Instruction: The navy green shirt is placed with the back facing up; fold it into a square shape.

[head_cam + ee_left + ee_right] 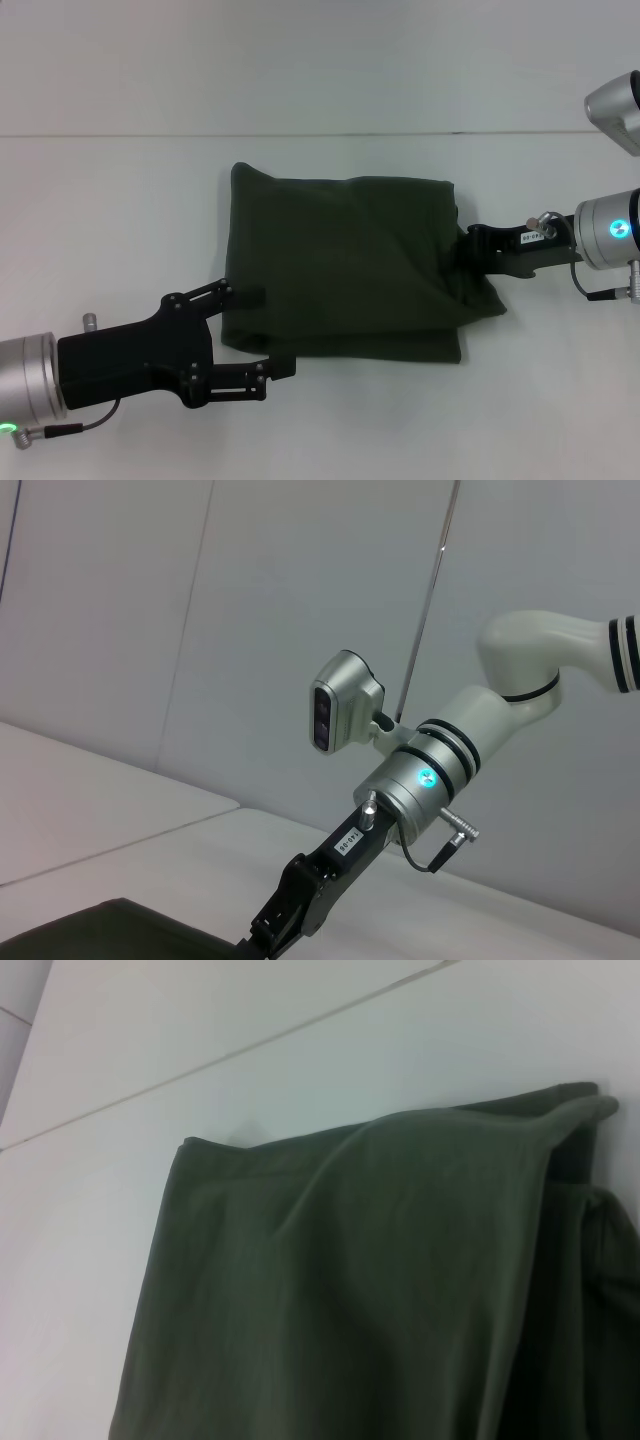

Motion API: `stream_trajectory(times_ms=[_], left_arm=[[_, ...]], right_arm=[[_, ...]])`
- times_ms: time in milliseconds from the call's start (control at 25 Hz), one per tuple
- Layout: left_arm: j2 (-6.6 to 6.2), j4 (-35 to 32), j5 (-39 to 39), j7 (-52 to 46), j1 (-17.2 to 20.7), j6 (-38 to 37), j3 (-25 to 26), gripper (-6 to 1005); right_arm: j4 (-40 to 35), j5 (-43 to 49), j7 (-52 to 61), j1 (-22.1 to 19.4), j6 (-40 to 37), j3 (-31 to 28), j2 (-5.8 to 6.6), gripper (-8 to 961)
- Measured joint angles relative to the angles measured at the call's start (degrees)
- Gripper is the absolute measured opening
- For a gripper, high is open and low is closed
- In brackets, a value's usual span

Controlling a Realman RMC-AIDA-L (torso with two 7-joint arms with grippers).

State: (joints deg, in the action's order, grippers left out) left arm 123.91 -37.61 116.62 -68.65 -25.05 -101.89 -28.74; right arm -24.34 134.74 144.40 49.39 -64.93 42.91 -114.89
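The navy green shirt [340, 265] lies folded into a rough rectangle in the middle of the white table [110, 210]. A loose flap bulges out at its lower right corner. My left gripper [268, 332] stands open at the shirt's lower left corner, one finger over the left edge and the other just below the bottom edge. My right gripper [470, 245] reaches in from the right and meets the shirt's right edge. The left wrist view shows the right gripper [285, 915] slanting down to a corner of the shirt [110, 932]. In the right wrist view the shirt [350, 1290] is close up, with a raised fold.
A seam [300, 134] runs across the table behind the shirt. White tabletop surrounds the shirt on all sides. The right arm's wrist camera [340, 700] sits above its gripper, and a pale wall stands behind it.
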Motion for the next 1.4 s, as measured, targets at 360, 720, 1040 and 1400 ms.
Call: stream_trajectory(times_ms=[360,720,1040,1400], left_arm=[[0.02,0.0,0.0,-0.1,0.0,-0.2,0.0,946],[0.02,0.0,0.0,-0.1,0.0,-0.2,0.0,936],[0.02,0.0,0.0,-0.7,-0.1,-0.2,0.0,926],[0.02,0.0,-0.1,-0.8,-0.3,-0.2,0.0,915]], right_arm=[[-0.2,0.0,-0.5,-0.3,0.0,0.2,0.02,59],[-0.6,-0.9,-1.6,-1.3,1.0,-1.0,0.40,18],[-1.6,-4.9,-2.2,-3.0,-0.1,-1.5,1.14,15],[-1.2,-4.7,-2.1,-3.5,3.7,-0.9,0.89,18]])
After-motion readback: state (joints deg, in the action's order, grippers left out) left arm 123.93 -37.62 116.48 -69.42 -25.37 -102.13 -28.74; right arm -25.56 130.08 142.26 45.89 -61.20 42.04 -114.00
